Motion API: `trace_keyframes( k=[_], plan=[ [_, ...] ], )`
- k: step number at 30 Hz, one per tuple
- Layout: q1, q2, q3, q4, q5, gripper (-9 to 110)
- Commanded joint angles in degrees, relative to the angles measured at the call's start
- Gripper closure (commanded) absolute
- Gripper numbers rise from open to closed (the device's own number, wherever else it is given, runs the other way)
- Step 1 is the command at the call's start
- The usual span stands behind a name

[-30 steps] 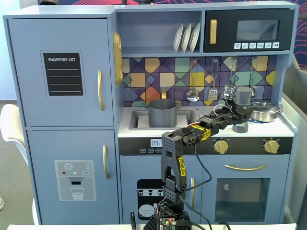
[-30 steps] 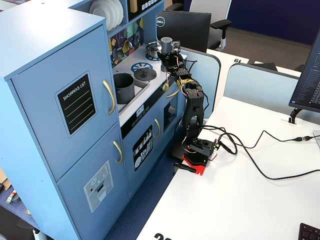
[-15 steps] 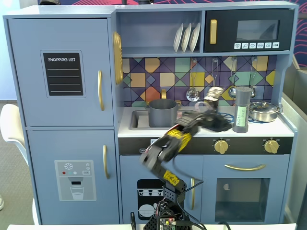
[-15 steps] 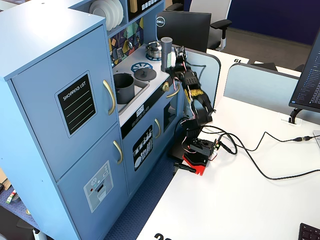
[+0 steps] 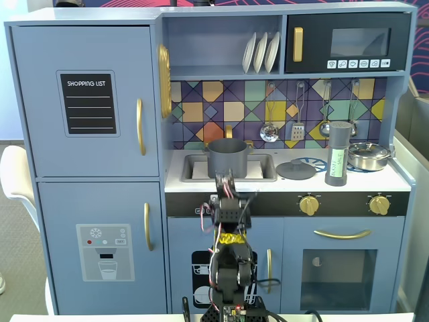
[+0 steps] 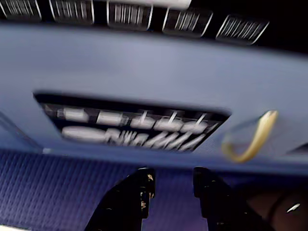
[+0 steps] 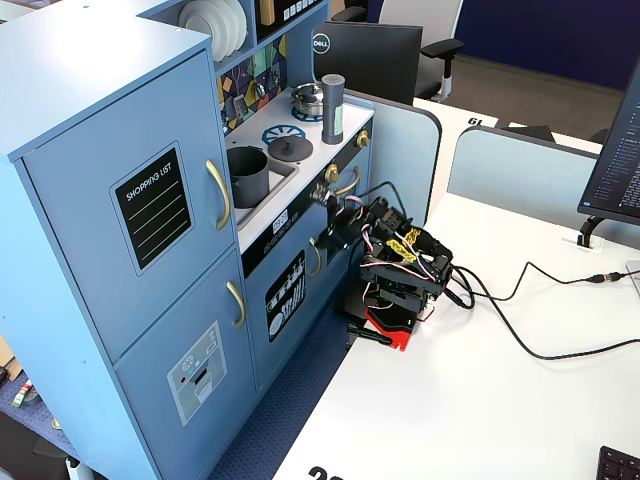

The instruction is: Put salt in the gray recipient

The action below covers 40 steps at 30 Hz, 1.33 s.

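The salt point(image 5: 337, 154) stands upright by itself on the right of the toy kitchen's counter, its pale green label facing front; it shows too in the side fixed view, salt point(image 7: 333, 108). The gray recipient point(image 5: 228, 157) sits in the sink, seen also as the gray recipient point(image 7: 247, 175). My gripper point(image 5: 225, 180) is far from both, folded back low in front of the counter's edge. In the wrist view the gripper point(image 6: 173, 172) is open with nothing between its black fingers point(image 6: 139, 192), facing the cabinet front and blue carpet.
A flat gray lid point(image 5: 295, 169) lies on the hob between pot and shaker. A shiny silver pan point(image 5: 367, 155) stands behind the shaker. Gold knobs point(image 5: 309, 204) and a gold door handle point(image 6: 252, 142) stick out from the cabinet front. The folded arm point(image 7: 400, 265) rests on the white desk point(image 7: 500, 420).
One second ago the gripper was at the salt on the counter's right side. The salt now stands alone, and the arm has pulled back and folded down.
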<state>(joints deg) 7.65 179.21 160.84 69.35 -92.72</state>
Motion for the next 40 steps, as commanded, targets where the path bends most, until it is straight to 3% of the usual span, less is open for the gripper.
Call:
trace_keyframes(
  k=[1,9,16,18,40],
  plan=[
    [-3.69,5.10,11.69,-4.04,3.52,101],
    [-8.17,5.27,17.67,-1.41,8.53,101],
    [-6.24,5.27,17.67,6.50,1.49,100],
    [-5.54,5.27,17.67,6.59,5.80,100],
    [-4.39,5.27,17.67,6.68,5.01,96]
  ],
)
